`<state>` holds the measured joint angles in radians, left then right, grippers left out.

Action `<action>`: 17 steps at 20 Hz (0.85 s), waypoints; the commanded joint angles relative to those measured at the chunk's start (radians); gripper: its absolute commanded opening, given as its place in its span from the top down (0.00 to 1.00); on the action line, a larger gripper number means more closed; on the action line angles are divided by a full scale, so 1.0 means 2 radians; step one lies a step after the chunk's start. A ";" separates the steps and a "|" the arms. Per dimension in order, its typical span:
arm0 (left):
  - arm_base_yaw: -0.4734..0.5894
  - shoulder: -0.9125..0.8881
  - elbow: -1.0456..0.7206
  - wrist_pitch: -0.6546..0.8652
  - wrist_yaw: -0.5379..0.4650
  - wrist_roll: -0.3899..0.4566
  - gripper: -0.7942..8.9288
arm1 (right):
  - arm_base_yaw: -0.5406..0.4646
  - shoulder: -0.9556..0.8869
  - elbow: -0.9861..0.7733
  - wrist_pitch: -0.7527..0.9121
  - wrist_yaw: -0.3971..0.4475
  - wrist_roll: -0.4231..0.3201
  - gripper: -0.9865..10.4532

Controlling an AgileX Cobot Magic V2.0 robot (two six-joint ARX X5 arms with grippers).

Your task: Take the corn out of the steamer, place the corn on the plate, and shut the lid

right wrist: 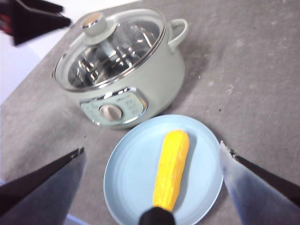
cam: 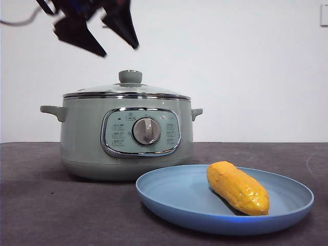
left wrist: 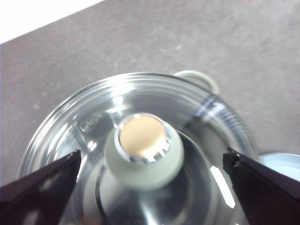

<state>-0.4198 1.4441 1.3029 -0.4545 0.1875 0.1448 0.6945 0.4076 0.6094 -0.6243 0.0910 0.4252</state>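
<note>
One corn (cam: pixel 238 187), one plate (cam: pixel 174 197), one steamer (cam: pixel 87 143).

Bright, even light; white glare streaks the glass lid (left wrist: pixel 140 154), its knob (left wrist: pixel 143 151) soft-focused; right wrist view slightly blurred.

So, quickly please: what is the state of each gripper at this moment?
Left gripper: open, empty, above the lid and its knob.
Right gripper: open, empty, above the plate with the corn.

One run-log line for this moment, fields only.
corn: on plate | lid: on steamer | left pincer: open above lid knob | right pincer: open over plate
</note>
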 commanded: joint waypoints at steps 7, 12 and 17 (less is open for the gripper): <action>0.000 -0.128 -0.003 -0.150 0.048 -0.035 0.35 | 0.001 0.000 0.001 -0.023 -0.079 -0.046 0.50; 0.000 -0.201 -0.003 -0.249 0.098 -0.049 0.35 | 0.001 0.000 0.001 -0.050 -0.123 -0.065 0.50; 0.000 -0.252 -0.003 -0.329 0.129 -0.049 0.38 | 0.001 0.000 0.001 -0.057 -0.151 -0.070 0.50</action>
<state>-0.4198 0.9428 1.3029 -1.1027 0.4366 0.0578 0.6945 0.4076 0.6094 -0.7418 -0.2008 0.2993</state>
